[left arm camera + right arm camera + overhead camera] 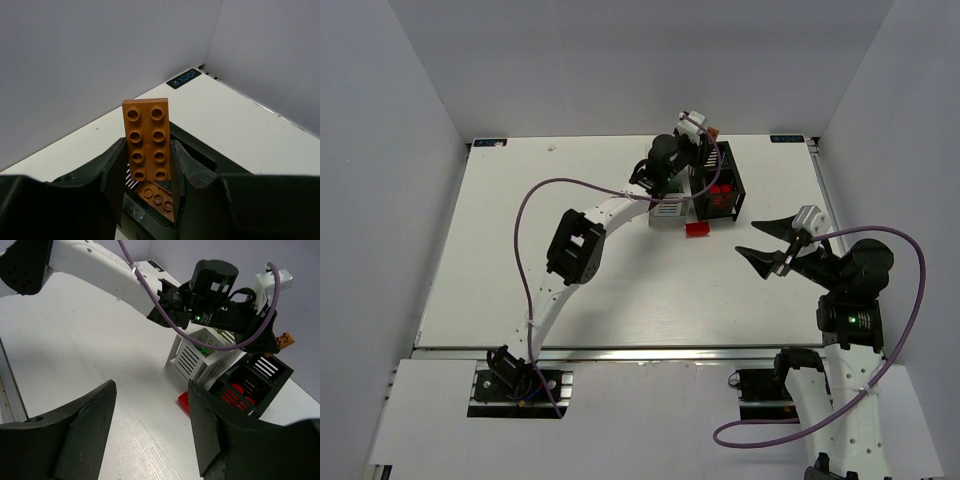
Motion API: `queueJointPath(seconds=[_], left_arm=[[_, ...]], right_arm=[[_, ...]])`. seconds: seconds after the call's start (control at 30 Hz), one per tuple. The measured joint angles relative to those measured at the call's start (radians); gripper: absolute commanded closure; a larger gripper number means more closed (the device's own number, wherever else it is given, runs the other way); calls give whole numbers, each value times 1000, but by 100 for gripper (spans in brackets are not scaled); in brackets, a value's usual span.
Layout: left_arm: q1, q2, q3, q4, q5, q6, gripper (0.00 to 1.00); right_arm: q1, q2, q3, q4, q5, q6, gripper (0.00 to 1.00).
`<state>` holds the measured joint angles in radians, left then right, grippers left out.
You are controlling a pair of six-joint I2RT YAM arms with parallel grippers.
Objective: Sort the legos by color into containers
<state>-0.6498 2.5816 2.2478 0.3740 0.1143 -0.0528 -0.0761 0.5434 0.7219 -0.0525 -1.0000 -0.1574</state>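
Over the table's [520,280] far side the left gripper [149,165] pinched an orange lego [147,135], the right gripper [748,238] stood wide and empty, and a misaimed release could drop it among red legos [717,190] in the black box [736,185].

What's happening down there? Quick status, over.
Left gripper shut on orange lego, above black box. Right gripper open, empty. Red lego loose on table. Nothing blocking.

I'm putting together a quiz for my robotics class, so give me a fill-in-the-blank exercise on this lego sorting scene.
The brick in the left tool is ___.
The right tool holds ___.
The loose brick lying on the table is ___.
The black box contains ___ bricks.
Missing words: orange; nothing; red; red.
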Motion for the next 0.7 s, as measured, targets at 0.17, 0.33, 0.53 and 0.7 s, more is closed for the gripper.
queueJointPath(seconds=[0.17,0.33,0.53,0.7], left_arm=[[0,77,46,29,-13,-11,93],[0,114,71,44,-29,-16,64],[0,114,74,55,-29,-30,31],[0,113,74,48,-22,-45,27]], right_arm=[[-3,-1,0,2,-6,1,35],[-3,0,0,3,-13,2,35],[-11,0,0,3,-22,2,35],[-18,0,0,3,-26,9,35]])
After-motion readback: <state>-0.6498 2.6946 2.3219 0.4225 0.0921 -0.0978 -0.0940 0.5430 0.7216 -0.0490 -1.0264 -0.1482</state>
